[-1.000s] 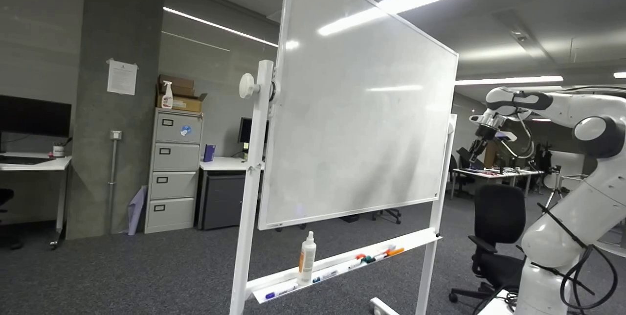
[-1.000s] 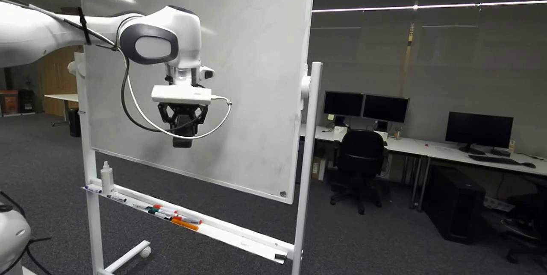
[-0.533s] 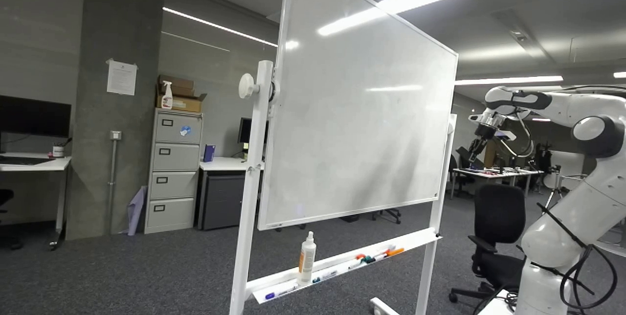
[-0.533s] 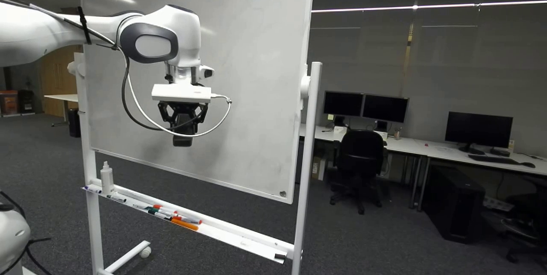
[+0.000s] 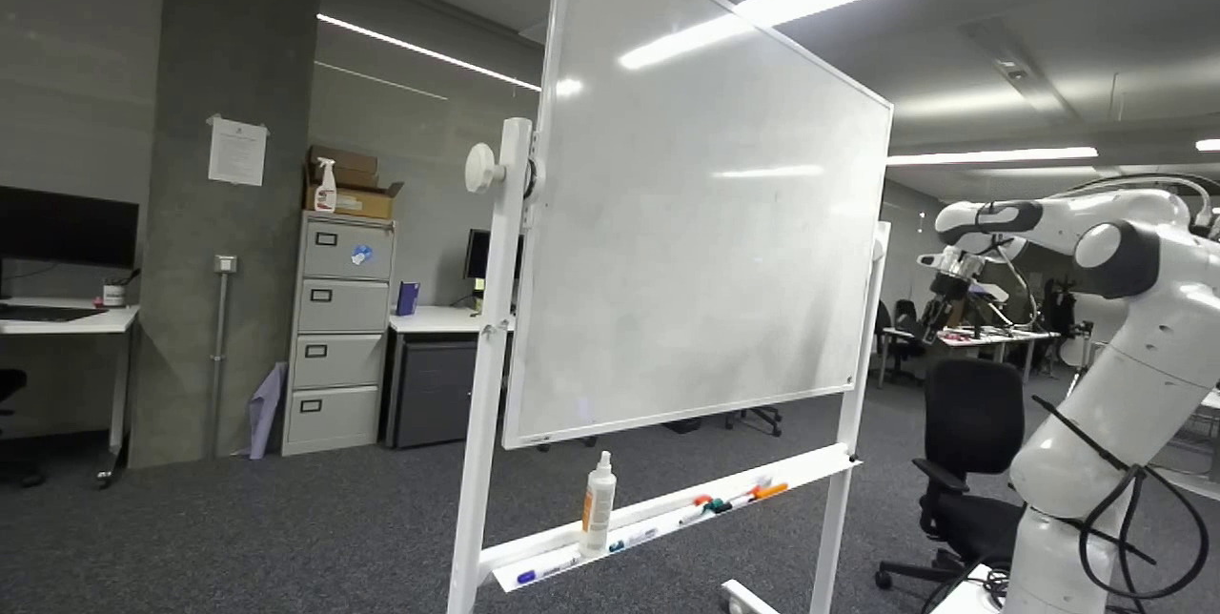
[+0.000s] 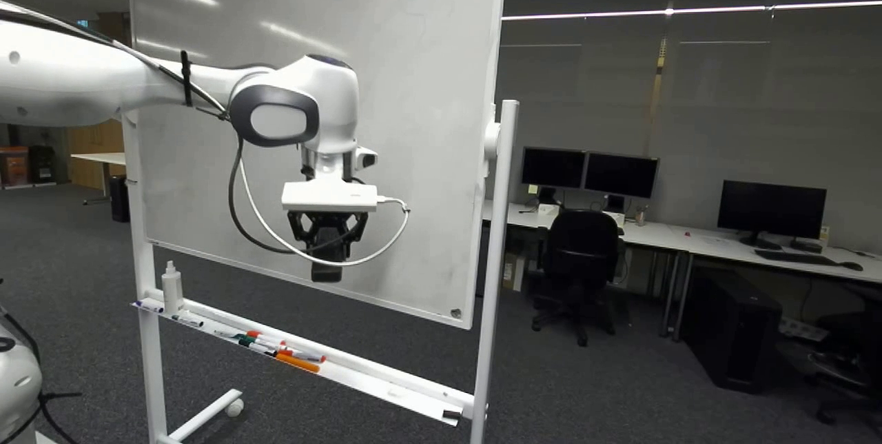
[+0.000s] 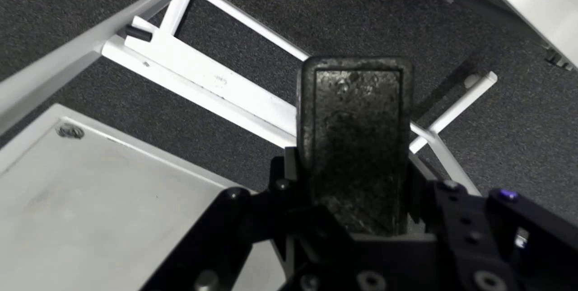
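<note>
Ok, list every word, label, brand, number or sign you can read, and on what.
None can be read.
Paper notice on the pillar: print too small.
Bottle on the tray: lettering too blurred.
Spray bottle on the filing cabinet: too small.
Markers: any print too small.
Dark mark on the whiteboard: illegible.
Black block in the gripper: no lettering shows.

Probably an office: desks (image 6: 706, 243), monitors (image 6: 773, 207).
</note>
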Robot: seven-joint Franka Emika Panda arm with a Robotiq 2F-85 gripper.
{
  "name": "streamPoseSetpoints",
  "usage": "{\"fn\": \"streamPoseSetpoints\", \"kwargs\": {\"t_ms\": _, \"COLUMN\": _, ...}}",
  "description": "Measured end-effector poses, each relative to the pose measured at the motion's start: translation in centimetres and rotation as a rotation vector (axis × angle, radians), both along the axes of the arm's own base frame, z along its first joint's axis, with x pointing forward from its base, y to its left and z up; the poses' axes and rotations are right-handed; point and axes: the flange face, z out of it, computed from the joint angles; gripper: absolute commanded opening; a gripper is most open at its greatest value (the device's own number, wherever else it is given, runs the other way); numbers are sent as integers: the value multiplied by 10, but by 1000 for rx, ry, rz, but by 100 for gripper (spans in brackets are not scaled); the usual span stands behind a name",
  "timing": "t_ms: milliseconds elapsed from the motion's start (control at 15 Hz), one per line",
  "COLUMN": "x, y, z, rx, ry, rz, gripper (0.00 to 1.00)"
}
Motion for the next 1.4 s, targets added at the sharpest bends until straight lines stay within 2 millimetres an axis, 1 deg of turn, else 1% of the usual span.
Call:
{"fn": "streamPoseSetpoints", "kwargs": {"t_ms": 200, "x": -19, "y": -50, "z": -50, "rx": 7, "ry": 68, "rz": -13, "gripper": 34}}
{"fn": "streamPoseSetpoints", "kwargs": {"t_ms": 267, "x": -25, "y": -63, "z": -65, "rx": 21, "ry": 93, "rz": -31, "gripper": 34}}
{"fn": "streamPoseSetpoints", "kwargs": {"t_ms": 333, "x": -30, "y": -74, "z": -77, "rx": 36, "ry": 115, "rz": -65, "gripper": 34}}
{"fn": "streamPoseSetpoints", "kwargs": {"t_ms": 467, "x": -31, "y": -87, "z": -93, "rx": 55, "ry": 137, "rz": -131, "gripper": 34}}
{"fn": "streamPoseSetpoints", "kwargs": {"t_ms": 600, "x": -20, "y": -92, "z": -94, "rx": 32, "ry": 117, "rz": -234, "gripper": 34}}
{"fn": "streamPoseSetpoints", "kwargs": {"t_ms": 733, "x": -5, "y": -89, "z": -88, "rx": 11, "ry": 91, "rz": -336, "gripper": 34}}
{"fn": "streamPoseSetpoints", "kwargs": {"t_ms": 800, "x": 4, "y": -87, "z": -84, "rx": -2, "ry": 75, "rz": -382, "gripper": 59}}
{"fn": "streamPoseSetpoints", "kwargs": {"t_ms": 933, "x": 19, "y": -79, "z": -75, "rx": -13, "ry": 53, "rz": -437, "gripper": 59}}
{"fn": "streamPoseSetpoints", "kwargs": {"t_ms": 1000, "x": 23, "y": -77, "z": -72, "rx": -13, "ry": 50, "rz": -446, "gripper": 59}}
{"fn": "streamPoseSetpoints", "kwargs": {"t_ms": 1267, "x": 20, "y": -79, "z": -70, "rx": -13, "ry": 47, "rz": -457, "gripper": 59}}
{"fn": "streamPoseSetpoints", "kwargs": {"t_ms": 1333, "x": 19, "y": -80, "z": -70, "rx": -13, "ry": 47, "rz": -460, "gripper": 34}}
{"fn": "streamPoseSetpoints", "kwargs": {"t_ms": 1400, "x": 18, "y": -80, "z": -70, "rx": -13, "ry": 47, "rz": -461, "gripper": 34}}
